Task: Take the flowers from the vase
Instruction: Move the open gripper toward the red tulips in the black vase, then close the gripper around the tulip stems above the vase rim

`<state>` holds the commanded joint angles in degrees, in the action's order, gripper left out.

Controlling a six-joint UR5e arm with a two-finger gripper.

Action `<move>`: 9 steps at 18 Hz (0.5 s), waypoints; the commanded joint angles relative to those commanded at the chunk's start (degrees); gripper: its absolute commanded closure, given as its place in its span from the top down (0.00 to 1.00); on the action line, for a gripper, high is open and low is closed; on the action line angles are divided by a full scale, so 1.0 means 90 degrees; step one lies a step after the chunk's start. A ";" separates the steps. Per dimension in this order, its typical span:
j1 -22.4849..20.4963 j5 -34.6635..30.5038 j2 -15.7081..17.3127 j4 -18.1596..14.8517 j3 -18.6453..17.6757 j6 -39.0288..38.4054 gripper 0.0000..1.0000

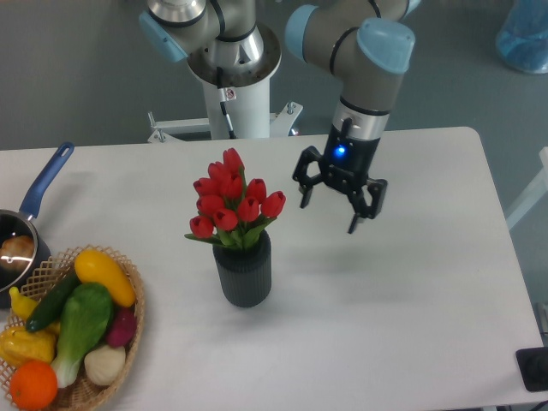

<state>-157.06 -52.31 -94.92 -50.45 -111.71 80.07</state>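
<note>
Taking the vase as the mark: nearest the camera and well to its left sits a wicker basket at the table's lower-left corner, piled with an orange, a yellow squash, a green leafy vegetable, a dark green cucumber, a purple piece and a pale bulb. Just behind the basket, farther left of the vase, a saucepan with a blue handle lies partly cut off by the picture's edge; something pale sits inside it.

The vase itself — dark, ribbed, cylindrical — stands upright on the white table, a little left of the table's middle. The flowers are in it: a bunch of red tulip buds with green leaves, spreading wider than the vase's mouth and rising straight above it.

To the right of the vase and somewhat behind it, at about the height of the blooms, the gripper hangs over the table, pointing down. Its jaws stand wide apart and hold nothing; its nearer finger is just beside the rightmost tulip bud, and no contact shows. A blue light glows on the wrist above it.

Farthest back, behind the vase and beyond the table's rear edge, stands the arm's white pedestal base — the grey-and-blue arm links reach from there to the gripper.
</note>
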 joint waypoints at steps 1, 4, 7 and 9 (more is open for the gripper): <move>-0.0020 0.0176 0.0058 -0.0010 -0.0029 0.0000 1.00; -0.0039 0.0518 0.0254 -0.0010 -0.0253 0.0117 1.00; -0.0039 0.1055 0.0313 -0.0010 -0.0458 0.0429 1.00; -0.0030 0.1290 0.0216 -0.0010 -0.0508 0.0712 1.00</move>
<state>-157.33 -40.70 -92.98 -50.54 -116.28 86.47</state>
